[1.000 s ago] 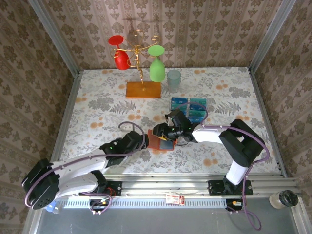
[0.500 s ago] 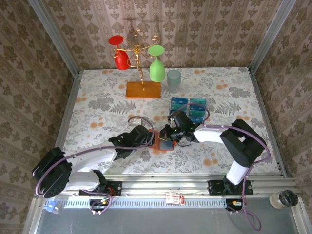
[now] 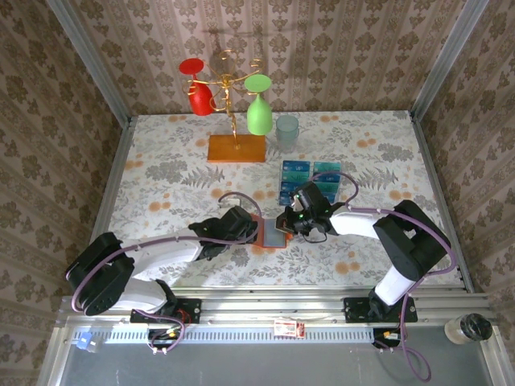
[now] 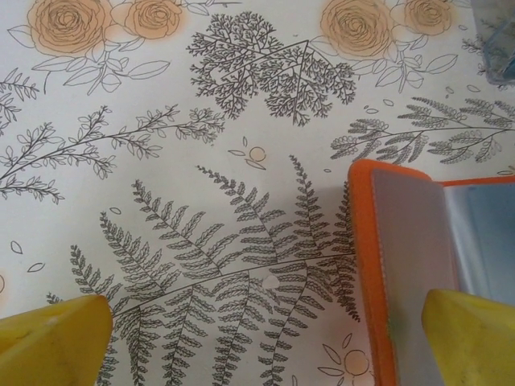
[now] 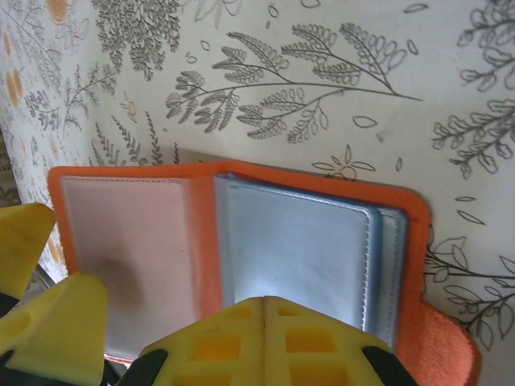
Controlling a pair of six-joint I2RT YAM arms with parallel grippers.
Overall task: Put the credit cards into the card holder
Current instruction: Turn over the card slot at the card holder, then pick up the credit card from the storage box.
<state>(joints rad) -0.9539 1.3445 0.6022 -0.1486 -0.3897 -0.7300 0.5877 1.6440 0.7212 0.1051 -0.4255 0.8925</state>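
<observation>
One small flat orange-red folding card holder (image 3: pixel 272 233) lies opened out on the floral-print tabletop (image 3: pixel 161 161), about midway between the left and right edges and nearer the near edge. In the right wrist view it shows two halves: a pale clear pocket on the left and greyish-blue pockets on the right.

The left end effector (image 3: pixel 251 227) is released. Its two yellow fingers (image 4: pixel 53 336) stand wide apart, one over bare tabletop and the other over the card holder's pale clear pocket. The right end effector (image 5: pixel 265 312) is clenched, its two yellow pads pressed together with nothing between them, right at the near edge of the greyish-blue pocket.

The blue and teal plastic credit cards (image 3: pixel 311 170) lie flat in two columns just beyond the card holder, right of centre. The right arm covers part of the set, so their number cannot be counted.

Near the far edge stands one orange-brown wooden base (image 3: pixel 236 148) with a gold wire rack. One red glass (image 3: pixel 195 88) and one green glass (image 3: pixel 258 108) hang upside down from the rack, and one pale tumbler (image 3: pixel 286 132) stands just beside it.
</observation>
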